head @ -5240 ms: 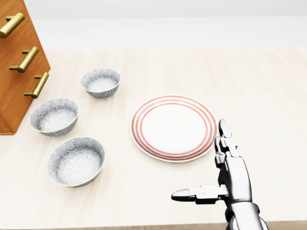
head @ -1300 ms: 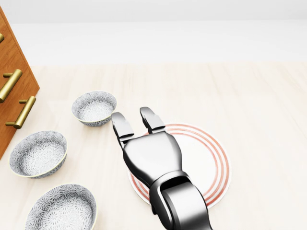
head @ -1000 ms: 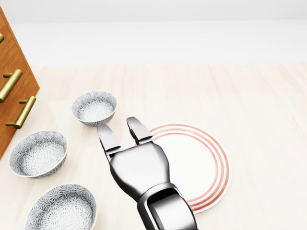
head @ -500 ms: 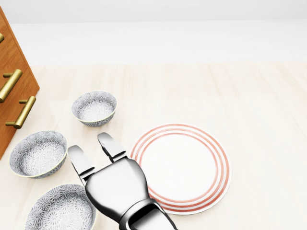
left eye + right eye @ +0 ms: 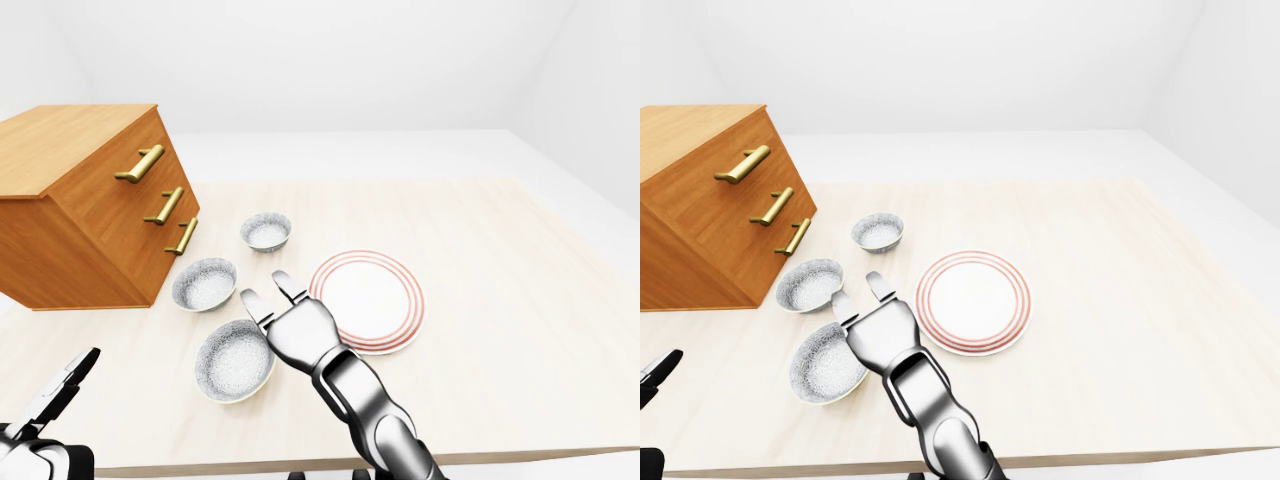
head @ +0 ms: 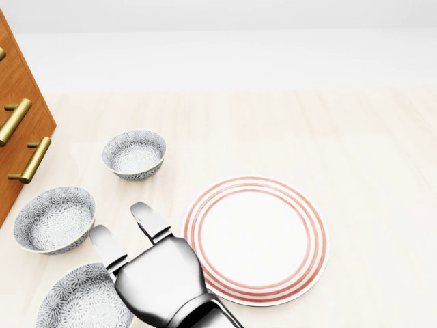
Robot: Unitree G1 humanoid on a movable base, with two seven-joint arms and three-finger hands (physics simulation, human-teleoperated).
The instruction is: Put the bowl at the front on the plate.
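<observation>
Three patterned grey bowls lie in a row on the left of the pale wooden table. The nearest bowl is at the bottom left of the head view, cut off by the frame edge. To its right lies the white plate with red rings, nothing on it. My right hand is open, its chrome palm between that bowl and the plate and over the bowl's right rim, fingers pointing up-left. It holds nothing. My left hand hangs low at the bottom left of the left-eye view, fingers extended, away from the dishes.
A wooden drawer chest with brass handles stands at the left. The middle bowl and the far bowl lie beside it. The table's near edge runs along the bottom of the eye views.
My right hand has slid left and down, off the plate, to the nearest bowl's right rim. The plate now shows almost whole. The bowls and plate have not moved in the last second.
</observation>
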